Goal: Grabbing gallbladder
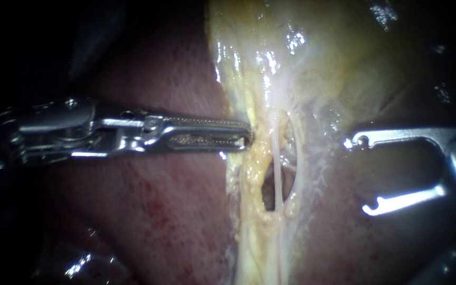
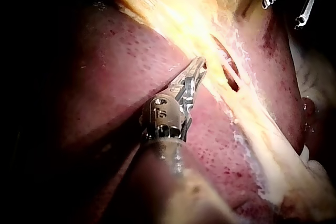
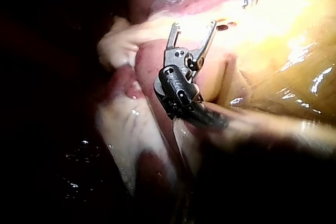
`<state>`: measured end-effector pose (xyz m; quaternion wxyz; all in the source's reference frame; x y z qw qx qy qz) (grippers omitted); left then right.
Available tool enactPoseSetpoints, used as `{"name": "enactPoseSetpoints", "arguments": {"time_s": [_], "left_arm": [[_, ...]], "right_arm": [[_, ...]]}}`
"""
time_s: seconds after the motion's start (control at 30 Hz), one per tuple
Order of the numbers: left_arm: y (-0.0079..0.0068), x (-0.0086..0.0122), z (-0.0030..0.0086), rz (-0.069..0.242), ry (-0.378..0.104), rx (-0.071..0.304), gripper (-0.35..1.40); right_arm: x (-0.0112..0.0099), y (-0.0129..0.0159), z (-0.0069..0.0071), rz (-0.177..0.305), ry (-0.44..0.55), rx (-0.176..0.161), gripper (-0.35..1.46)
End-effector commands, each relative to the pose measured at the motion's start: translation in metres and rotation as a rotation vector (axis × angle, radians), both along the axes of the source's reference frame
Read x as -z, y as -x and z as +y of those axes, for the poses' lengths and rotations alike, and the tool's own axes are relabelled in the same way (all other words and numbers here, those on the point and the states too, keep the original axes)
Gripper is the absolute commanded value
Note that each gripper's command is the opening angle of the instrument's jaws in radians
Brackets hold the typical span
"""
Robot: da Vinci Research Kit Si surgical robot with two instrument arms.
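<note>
One left instrument [image 1: 246, 135], one right instrument [image 1: 358, 176] (agape), one gallbladder [image 1: 317, 63], one liver [image 1: 159, 216].

Right instrument [image 1: 359, 177] shaft is being cut off at endoscope view edge; left instrument [image 1: 248, 135] tip is resting against yellow tissue [image 1: 250, 163].

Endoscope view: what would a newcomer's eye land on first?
The glistening yellow-white band of tissue down the middle, with a dark opening crossed by a thin pale tube. The silver left instrument touches the band's edge with its tip; opposite, the silver right instrument holds its pincer wide open over the dark red liver.
</note>
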<state>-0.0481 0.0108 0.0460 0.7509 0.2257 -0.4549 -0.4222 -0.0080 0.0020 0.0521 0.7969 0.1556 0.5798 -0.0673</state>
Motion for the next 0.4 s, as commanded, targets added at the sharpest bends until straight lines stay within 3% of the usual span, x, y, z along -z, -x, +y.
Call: {"name": "enactPoseSetpoints", "arguments": {"time_s": [0.03,0.4], "left_arm": [[0.0,0.0,0.0,0.0,0.0,0.001,-0.35],[-0.0001,0.0001,0.0,0.003,0.001,0.005,-0.35]], "right_arm": [[0.0,0.0,0.0,0.0,0.0,0.0,0.59],[0.0,0.0,0.0,0.0,0.0,0.0,0.59]]}}
